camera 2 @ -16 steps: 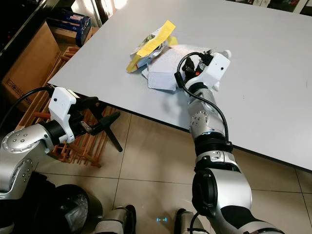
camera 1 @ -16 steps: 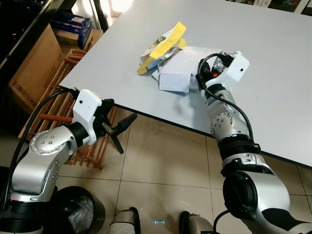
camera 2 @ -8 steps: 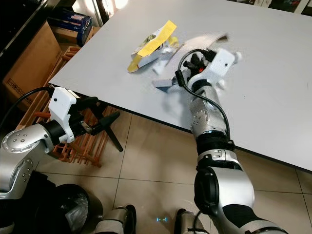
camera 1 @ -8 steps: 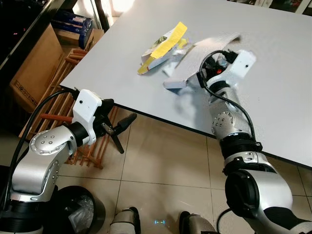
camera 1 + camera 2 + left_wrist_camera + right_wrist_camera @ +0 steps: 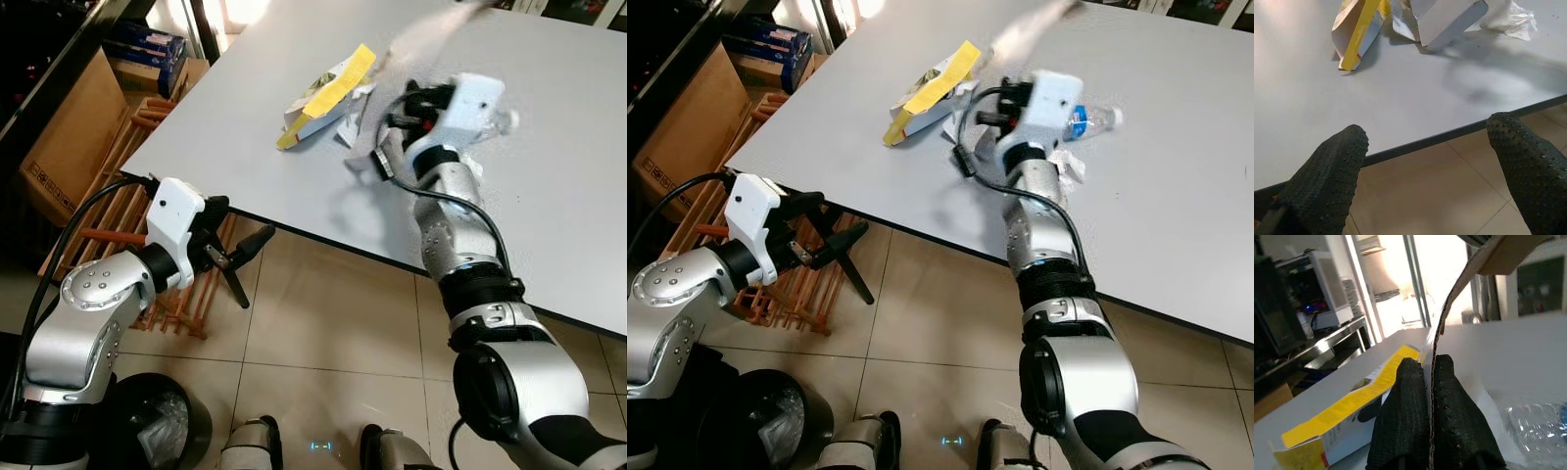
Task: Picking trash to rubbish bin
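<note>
The large pale grey table [image 5: 549, 127] carries the trash; low beside the robot's feet stands the round black rubbish bin [image 5: 157, 426]. The lift-off step is in hand: the right claw [image 5: 1425, 396], fingers pinched tight on the flat grey sheet of cardboard [image 5: 431, 29], holds it raised and blurred above the table. The left claw [image 5: 1425, 161] hangs spread wide and empty just off the table's near edge. The yellow-striped torn carton [image 5: 323, 93] and clear crumpled plastic bottle [image 5: 1092, 119] lie on the table. Next, I judge, swing the sheet over the bin and release
</note>
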Tool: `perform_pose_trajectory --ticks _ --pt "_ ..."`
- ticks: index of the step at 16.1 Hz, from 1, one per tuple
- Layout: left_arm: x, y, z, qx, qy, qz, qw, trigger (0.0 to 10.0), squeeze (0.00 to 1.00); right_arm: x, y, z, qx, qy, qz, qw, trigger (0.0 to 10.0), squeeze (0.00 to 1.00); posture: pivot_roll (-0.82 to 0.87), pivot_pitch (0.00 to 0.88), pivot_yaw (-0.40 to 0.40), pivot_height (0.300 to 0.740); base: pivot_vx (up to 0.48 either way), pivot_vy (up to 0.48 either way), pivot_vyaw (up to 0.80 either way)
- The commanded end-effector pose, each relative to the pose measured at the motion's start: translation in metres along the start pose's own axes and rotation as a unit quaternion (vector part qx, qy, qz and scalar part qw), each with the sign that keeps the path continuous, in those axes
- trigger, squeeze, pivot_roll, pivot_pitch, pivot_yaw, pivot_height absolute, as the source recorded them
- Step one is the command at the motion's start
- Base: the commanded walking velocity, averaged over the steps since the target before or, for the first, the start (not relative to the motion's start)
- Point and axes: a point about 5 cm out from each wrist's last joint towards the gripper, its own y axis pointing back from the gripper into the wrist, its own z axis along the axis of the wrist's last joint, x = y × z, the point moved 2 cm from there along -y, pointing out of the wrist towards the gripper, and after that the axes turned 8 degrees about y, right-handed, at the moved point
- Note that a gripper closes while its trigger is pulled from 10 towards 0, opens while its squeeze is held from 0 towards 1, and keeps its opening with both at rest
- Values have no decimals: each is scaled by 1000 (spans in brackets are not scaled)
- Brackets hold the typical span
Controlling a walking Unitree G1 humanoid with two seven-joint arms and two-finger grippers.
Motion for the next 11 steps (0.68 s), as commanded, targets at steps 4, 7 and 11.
perform_pose_trajectory --ticks 4,7,11 --pt "1 -1 -1 1 -4 6 1000 10000 0 11 0 10 -32 44 17 998 0 0 246 223 29 740 0 0 0" --pt "0 -3 -1 -1 -3 5 1000 10000 0 8 -1 12 -33 49 13 998 4980 0 240 221 27 740 0 0 0" --pt "-1 -4 -1 -2 -2 4 1000 10000 0 4 2 9 -30 60 6 998 10000 0 233 220 29 740 0 0 0"
